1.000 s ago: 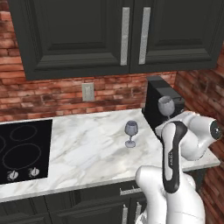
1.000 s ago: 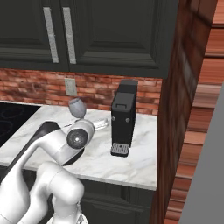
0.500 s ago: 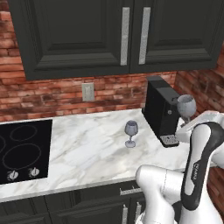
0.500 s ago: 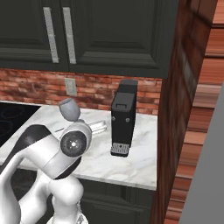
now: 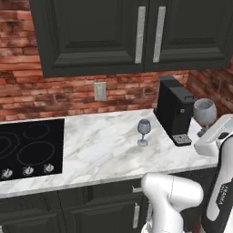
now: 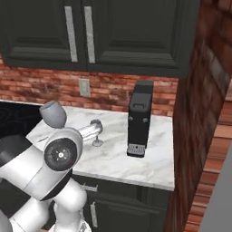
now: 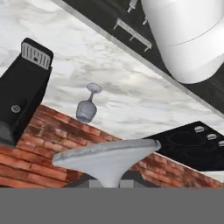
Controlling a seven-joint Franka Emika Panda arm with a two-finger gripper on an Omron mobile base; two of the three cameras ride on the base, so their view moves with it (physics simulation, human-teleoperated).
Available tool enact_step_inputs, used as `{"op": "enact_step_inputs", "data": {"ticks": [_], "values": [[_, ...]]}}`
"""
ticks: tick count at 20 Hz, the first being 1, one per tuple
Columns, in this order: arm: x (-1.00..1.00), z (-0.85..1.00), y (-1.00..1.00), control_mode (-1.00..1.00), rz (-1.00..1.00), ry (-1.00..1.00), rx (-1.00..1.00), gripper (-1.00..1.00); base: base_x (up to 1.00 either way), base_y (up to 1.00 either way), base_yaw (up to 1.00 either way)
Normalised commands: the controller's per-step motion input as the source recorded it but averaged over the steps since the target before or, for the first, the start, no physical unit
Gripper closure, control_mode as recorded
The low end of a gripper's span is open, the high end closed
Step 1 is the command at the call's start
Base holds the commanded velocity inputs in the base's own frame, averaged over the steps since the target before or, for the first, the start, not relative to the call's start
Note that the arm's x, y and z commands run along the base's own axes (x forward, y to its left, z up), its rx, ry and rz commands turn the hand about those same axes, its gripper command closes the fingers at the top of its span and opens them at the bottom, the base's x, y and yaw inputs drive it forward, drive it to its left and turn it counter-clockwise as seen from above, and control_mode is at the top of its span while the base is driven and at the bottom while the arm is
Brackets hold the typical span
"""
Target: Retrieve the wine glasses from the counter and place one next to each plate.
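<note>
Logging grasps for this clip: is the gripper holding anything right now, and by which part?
Yes. The gripper holds one wine glass by its stem, just below the bowl; the foot shows close in the hand view. The other wine glass stands on the counter.

The counter (image 5: 100,145) is showing white marble with grey veining, the cooktop (image 5: 27,148) glossy black. Both wine glasses (image 5: 144,131) (image 5: 205,112) are looking clear bluish-grey. The coffee machine (image 5: 175,111) is appearing black against red-brown brick (image 5: 68,93), under dark cabinets (image 5: 104,34).
</note>
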Motion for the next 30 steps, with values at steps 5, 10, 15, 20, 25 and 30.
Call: {"op": "enact_step_inputs", "data": {"ticks": [5, 10, 15, 20, 25, 30], "values": [[0.00, 0.00, 0.00, 1.00, 0.00, 0.00, 0.00, 1.00, -1.00, 0.97, 0.15], [0.00, 0.00, 0.00, 1.00, 0.00, 0.00, 0.00, 1.00, -0.35, 0.95, 0.48], [0.00, 0.00, 0.00, 1.00, 0.00, 0.00, 0.00, 1.00, -0.02, 0.12, 0.99], [0.00, 0.00, 0.00, 1.00, 0.00, 0.00, 0.00, 1.00, 0.00, 0.00, 1.00], [0.00, 0.00, 0.00, 1.00, 0.00, 0.00, 0.00, 1.00, 0.00, 0.00, 1.00], [0.00, 0.00, 0.00, 1.00, 0.00, 0.00, 0.00, 1.00, 0.00, 0.00, 1.00]]}}
